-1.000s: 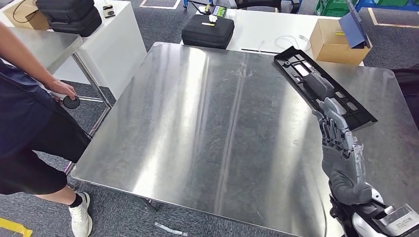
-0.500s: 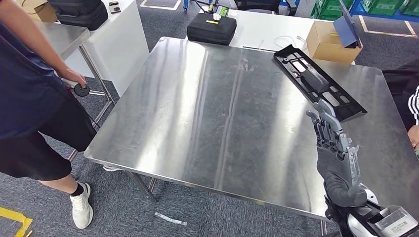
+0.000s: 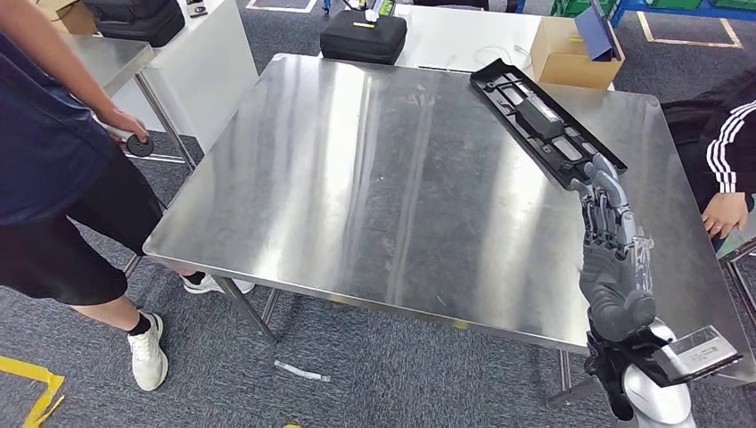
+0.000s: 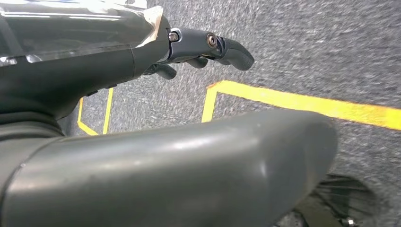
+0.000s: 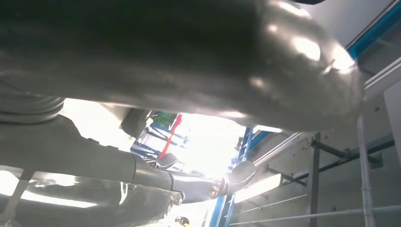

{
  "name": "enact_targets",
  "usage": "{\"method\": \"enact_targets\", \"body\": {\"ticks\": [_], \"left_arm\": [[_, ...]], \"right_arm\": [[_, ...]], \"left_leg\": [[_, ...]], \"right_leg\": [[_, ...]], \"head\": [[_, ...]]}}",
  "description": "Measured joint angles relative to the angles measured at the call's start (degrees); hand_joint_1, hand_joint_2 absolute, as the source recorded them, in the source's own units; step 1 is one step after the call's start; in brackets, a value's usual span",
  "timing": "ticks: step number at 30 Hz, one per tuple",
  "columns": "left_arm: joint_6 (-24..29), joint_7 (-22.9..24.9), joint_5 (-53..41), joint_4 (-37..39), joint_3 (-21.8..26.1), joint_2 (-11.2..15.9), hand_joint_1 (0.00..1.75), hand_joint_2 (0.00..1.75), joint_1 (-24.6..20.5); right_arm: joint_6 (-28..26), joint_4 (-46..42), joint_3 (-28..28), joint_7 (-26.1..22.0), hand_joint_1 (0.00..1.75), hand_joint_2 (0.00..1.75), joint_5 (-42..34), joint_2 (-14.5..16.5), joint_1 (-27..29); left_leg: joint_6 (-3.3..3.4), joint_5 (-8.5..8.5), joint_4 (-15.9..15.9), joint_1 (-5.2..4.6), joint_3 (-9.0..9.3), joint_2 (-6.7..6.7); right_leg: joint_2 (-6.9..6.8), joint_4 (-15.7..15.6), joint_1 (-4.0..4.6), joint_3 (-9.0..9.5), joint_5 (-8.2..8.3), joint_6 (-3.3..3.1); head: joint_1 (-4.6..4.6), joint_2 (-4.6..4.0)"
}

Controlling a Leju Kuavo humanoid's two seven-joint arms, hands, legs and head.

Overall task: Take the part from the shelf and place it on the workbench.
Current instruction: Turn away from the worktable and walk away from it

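One part lies flat on the table, its near end just beyond the right robot hand, whose fingers are straight, apart and empty, so a careless swing could shove it toward the edge.

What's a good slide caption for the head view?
Black part lies on the steel workbench, right robot hand raised empty near its end.

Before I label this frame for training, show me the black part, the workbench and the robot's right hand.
black part [image 3: 544, 122], head view, on its raised middle block.
workbench [image 3: 357, 196], head view, on its bare steel top.
right hand [image 3: 611, 254], head view, on its back.
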Motion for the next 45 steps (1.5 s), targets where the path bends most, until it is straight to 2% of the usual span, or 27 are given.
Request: {"method": "enact_targets", "body": {"ticks": [1, 2, 4, 6, 8, 10, 11, 13, 15, 17, 19, 21, 22, 23, 25, 26, 28, 30, 31, 33, 35, 37, 38, 40, 41, 43, 45], "left_arm": [[0.0, 0.0, 0.1, 0.0, 0.0, 0.0, 0.0, 0.0, 0.0], [0.1, 0.0, 0.2, 0.0, 0.1, 0.0, 0.0, 0.0, 0.0], [0.2, 0.2, 0.3, 0.0, 0.1, 0.0, 0.0, 0.0, 0.0], [0.5, 0.3, 0.4, 0.0, 0.2, -0.1, 0.0, 0.0, -0.1], [0.7, 0.4, 0.4, 0.0, 0.2, -0.2, 0.0, 0.0, -0.1], [0.8, 0.6, 0.3, 0.0, 0.2, -0.2, 0.0, 0.0, 0.0], [0.8, 0.7, 0.1, 0.0, 0.3, -0.1, 0.0, 0.0, 0.0], [0.8, 0.8, -0.2, 0.0, 0.3, -0.1, 0.0, 0.0, -0.1], [0.6, 0.7, -0.6, 0.0, 0.3, -0.1, 0.0, 0.0, 0.0], [0.6, 0.6, -0.7, 0.0, 0.3, -0.1, 0.0, 0.0, 0.0], [0.6, 0.4, -0.8, 0.0, 0.3, -0.1, 0.0, 0.0, 0.1], [0.7, 0.3, -0.9, 0.0, 0.3, -0.1, 0.0, 0.0, 0.2], [0.8, 0.2, -1.0, 0.0, 0.2, -0.1, 0.0, 0.0, 0.2], [0.8, 0.2, -1.1, 0.0, 0.2, -0.1, 0.0, 0.0, 0.2], [0.9, 0.2, -1.3, 0.0, 0.2, -0.1, 0.0, 0.0, 0.2], [0.9, 0.3, -1.4, 0.1, 0.2, -0.1, 0.0, 0.0, 0.3], [0.9, 0.5, -1.7, 0.1, 0.1, 0.0, 0.0, 0.0, 0.4], [0.9, 0.7, -1.9, 0.1, 0.1, 0.1, 0.0, 0.0, 0.5], [0.9, 0.8, -2.0, 0.1, 0.0, 0.1, 0.0, 0.0, 0.4], [0.8, 0.8, -2.0, 0.1, 0.0, 0.2, 0.0, 0.0, 0.4], [0.7, 0.7, -2.4, 0.1, -0.1, 0.3, 0.0, 0.0, 0.3], [0.4, 0.5, -2.9, 0.1, -0.3, 0.3, 0.0, 0.0, 0.1], [0.2, 0.4, -3.0, 0.1, -0.5, 0.3, 0.0, 0.0, 0.0], [0.0, 0.1, -2.8, 0.1, -0.5, 0.4, 0.0, 0.0, 0.2], [-0.1, 0.1, -2.7, 0.1, -0.6, 0.4, 0.0, 0.0, 0.3], [-0.1, 0.1, -2.6, 0.1, -0.6, 0.5, 0.0, 0.0, 0.3], [0.0, 0.1, -2.6, 0.1, -0.6, 0.6, 0.0, 0.0, 0.4]], "right_arm": [[-0.5, 0.4, -0.3, 0.3, 0.0, 0.0, 0.1, 0.3, 0.2], [-1.1, 1.0, -0.8, 0.7, 0.0, 0.0, 0.2, 0.7, 0.5], [-2.8, 3.0, -2.0, 1.5, 0.0, 0.0, 0.9, 1.5, 1.1], [-4.7, 6.3, -3.7, 1.8, 0.0, 0.0, 1.9, 2.3, 1.2], [-6.1, 10.6, -5.2, 1.7, 0.0, 0.0, 2.6, 3.2, 1.1], [-6.9, 15.1, -6.5, 2.8, 0.0, 0.0, 2.8, 4.1, 1.0], [-7.2, 17.9, -7.2, 4.0, 0.0, 0.0, 2.8, 4.5, 0.7], [-8.0, 25.2, -8.9, 5.2, 0.0, 0.0, 2.5, 5.4, -0.4], [-8.9, 34.9, -11.3, 3.8, 0.0, 0.0, 2.2, 6.1, -1.7], [-9.3, 44.6, -13.7, 1.3, 0.0, 0.0, 1.9, 6.8, -2.6], [-9.7, 51.9, -15.8, -0.1, 0.0, 0.0, 1.5, 7.3, -3.8], [-10.0, 58.2, -17.9, -0.5, 0.0, 0.0, 0.9, 7.6, -5.7], [-10.2, 61.1, -19.0, -0.4, 0.0, 0.0, 0.7, 7.7, -6.8], [-10.4, 64.1, -20.1, -0.4, 0.0, 0.0, 0.4, 7.7, -7.7], [-11.1, 69.3, -22.3, 0.0, 0.0, 0.0, 0.1, 7.7, -8.6], [-11.4, 71.6, -23.3, 0.2, 0.0, 0.0, 0.1, 7.7, -8.6], [-11.8, 75.2, -24.7, 0.7, 0.0, 0.0, -0.1, 7.8, -8.4], [-11.8, 77.7, -25.7, 0.7, 0.0, 0.0, -0.3, 8.0, -8.3], [-11.7, 78.7, -26.2, 0.7, 0.0, 0.0, -0.4, 8.0, -8.3], [-10.5, 80.2, -27.0, 0.3, 0.0, 0.0, -1.0, 8.0, -8.3], [-6.2, 80.8, -27.8, -1.6, 0.0, 0.0, -2.6, 8.0, -8.3], [2.0, 78.8, -28.5, -5.3, 0.0, 0.0, -4.6, 8.6, -7.7], [5.9, 75.9, -28.7, -6.2, 0.0, 0.0, -5.6, 9.3, -6.9], [10.0, 68.4, -28.7, -5.3, 0.0, 0.0, -7.1, 11.3, -4.8], [10.5, 65.3, -28.7, -4.3, 0.0, 0.0, -7.6, 12.2, -3.9], [10.7, 61.0, -28.6, -3.5, 0.0, 0.0, -8.0, 13.3, -2.5], [10.7, 57.9, -28.7, -4.1, 0.0, 0.0, -8.0, 13.8, -1.6]], "left_leg": [[-0.09, -0.12, 1.9, 0.13, 0.05, -0.06], [-0.12, 0.89, 1.8, 0.26, 1.09, -0.09], [-0.07, 3.72, -3.9, 0.54, 5.99, -0.17], [0.09, 4.3, -11.5, 0.55, 11.26, -0.54], [0.62, 3.93, -14.7, 0.12, 12.79, -0.9], [1.65, 4.87, -15.2, -0.19, 11.93, -0.77], [2.24, 5.48, -15.5, -0.25, 11.47, -0.61], [3.17, 6.79, -15.7, -0.37, 10.36, -0.35], [3.65, 8.04, -15.6, -0.7, 8.71, -0.34], [3.79, 9.24, -15.6, -1.01, 7.09, -0.36], [3.68, 10.24, -15.4, -1.17, 5.79, -0.28], [3.26, 11.1, -15.3, -1.27, 5.02, 0.11], [2.98, 11.55, -15.3, -1.26, 4.85, 0.38], [2.67, 12.02, -15.4, -1.17, 4.74, 0.56], [2.03, 12.56, -15.4, -0.89, 4.48, 0.52], [1.74, 11.76, -14.9, -0.76, 4.12, 0.32], [1.12, 6.91, -10.7, -0.48, 2.62, -0.12], [0.42, 1.6, -3.3, -0.1, 0.84, -0.31], [0.07, 0.7, -0.4, 0.16, 0.48, -0.35], [-0.57, 2.65, 0.5, 0.79, 2.26, -0.34], [-1.03, 4.97, -5.4, 1.41, 7.48, -0.36], [-0.94, 4.19, -12.8, 1.33, 12.53, -0.54], [-0.62, 3.51, -15.0, 0.99, 13.74, -0.62], [0.51, 3.62, -16.3, 0.38, 13.87, -0.54], [1.18, 4.05, -16.4, 0.2, 13.74, -0.47], [2.43, 4.94, -16.7, 0.12, 13.22, -0.33], [2.98, 5.64, -16.6, -0.15, 12.27, -0.32]], "right_leg": [[-0.03, 0.0, 0.12, -0.6, 0.47, 0.03], [-0.04, 0.1, 0.19, -1.18, 0.92, 0.15], [-0.03, 0.1, 0.24, -2.12, 1.78, 0.6], [0.02, 0.1, 0.44, -2.78, 2.62, 1.33], [0.01, -0.1, 0.47, -3.17, 3.61, 2.32], [0.0, -0.2, 0.35, -3.6, 4.11, 3.19], [0.01, 0.5, 0.32, -4.15, 3.3, 3.24], [0.03, 5.3, 0.25, -6.09, -0.73, 2.52], [0.04, 12.8, 0.37, -8.04, -4.78, 2.05], [0.05, 15.8, 0.53, -7.45, -5.13, 2.54], [0.03, 10.9, 0.69, -3.15, -2.83, 3.23], [0.03, 2.3, 1.18, 2.55, -1.94, 2.96], [0.05, -0.7, 1.48, 4.3, -2.07, 2.63], [0.08, -2.5, 1.8, 5.19, -2.29, 2.23], [-0.03, -3.4, 1.8, 5.0, -1.64, 1.3], [-0.18, -3.6, 1.65, 4.82, -1.08, 0.67], [-0.5, -3.7, 1.19, 3.83, 0.26, -0.45], [-0.57, -3.3, 1.18, 2.16, 1.43, -0.78], [-0.58, -3.1, 1.14, 1.25, 1.93, -0.65], [-0.65, -2.5, 0.97, -0.63, 2.83, -0.19], [-0.65, -1.8, 0.75, -2.33, 3.61, 0.42], [-0.67, -1.2, 0.62, -3.53, 4.38, 1.31], [-0.7, -1.1, 0.48, -3.89, 4.8, 1.86], [-0.73, -1.1, 0.1, -4.25, 5.42, 2.94], [-0.7, -0.5, -0.07, -4.63, 5.06, 3.11], [-0.56, 3.8, -0.12, -6.52, 2.31, 2.67], [-0.29, 11.9, 0.02, -9.49, -1.71, 2.1]], "head": [[0.01, 0.0], [0.02, 0.0], [-0.01, 0.0], [0.02, 0.0], [0.08, 0.0], [0.02, 0.0], [0.09, 0.0], [0.22, 0.0], [0.4, 0.0], [0.43, 0.0], [0.43, 0.0], [0.39, 0.0], [0.32, 0.0], [0.27, 0.0], [0.25, 0.0], [0.3, 0.0], [0.2, 0.0], [-0.02, 0.0], [-0.05, 0.0], [-0.05, 0.0], [-0.08, 0.0], [-0.03, 0.0], [0.01, 0.0], [0.05, 0.0], [0.02, 0.0], [0.15, 0.0], [0.32, 0.0]]}}
